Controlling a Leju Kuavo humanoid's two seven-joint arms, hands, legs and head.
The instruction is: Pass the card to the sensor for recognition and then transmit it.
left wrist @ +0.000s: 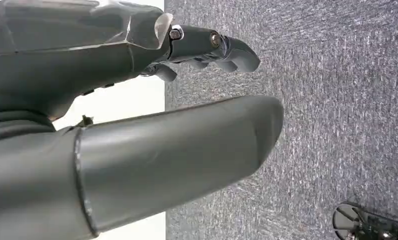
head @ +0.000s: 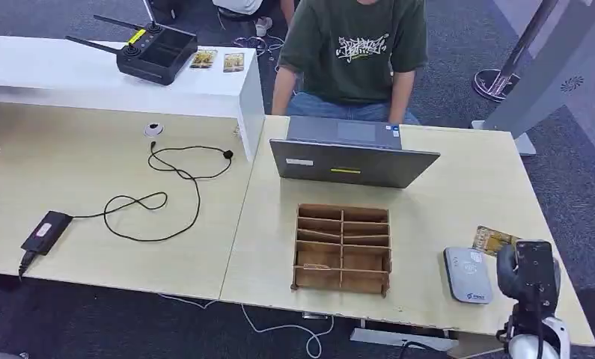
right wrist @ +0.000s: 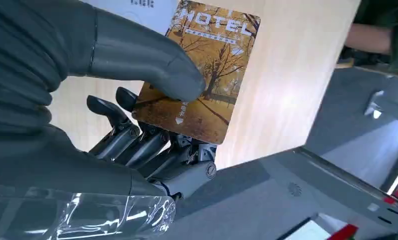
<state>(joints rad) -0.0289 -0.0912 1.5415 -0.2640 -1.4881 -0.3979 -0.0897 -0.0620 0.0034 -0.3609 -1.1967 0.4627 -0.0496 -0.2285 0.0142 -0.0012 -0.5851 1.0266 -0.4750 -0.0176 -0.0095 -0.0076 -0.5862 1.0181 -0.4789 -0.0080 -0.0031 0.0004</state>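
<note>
Head view: the right hand (head: 530, 269) sat over the near right corner of the light wooden table (head: 459, 217), wrist camera housing uppermost. A yellow-brown card (head: 493, 240) projected from behind it, just beside the far right edge of the grey card sensor (head: 467, 274), which lay flat on the table. Whether the card touched the sensor could not be told from here. A brown wooden slotted organizer (head: 343, 247) stood to the left of the sensor, near the table's front edge. Behind it was a grey laptop (head: 350, 153), its lid toward the robot, and a person in a dark green T-shirt (head: 354, 48) sat behind that. On the adjoining table to the left lay a black power brick (head: 46, 232) with a looping black cable (head: 163, 191). A white raised shelf (head: 92, 75) carried a black remote controller (head: 156, 52) and two more cards (head: 219, 60).

Left wrist view: the left hand (left wrist: 136, 125) hung over grey carpet (left wrist: 312, 100), thumb and darker fingers (left wrist: 227, 47) spread apart, nothing between them.

Right wrist view: the right hand was clamped on the card, thumb (right wrist: 146, 62) pressed on the printed face, darker fingers behind its back. The card bore an autumn-tree picture and the word "HOTEL". Its far end overlapped the white-grey edge of the sensor (right wrist: 131, 7), with the table surface beyond.
</note>
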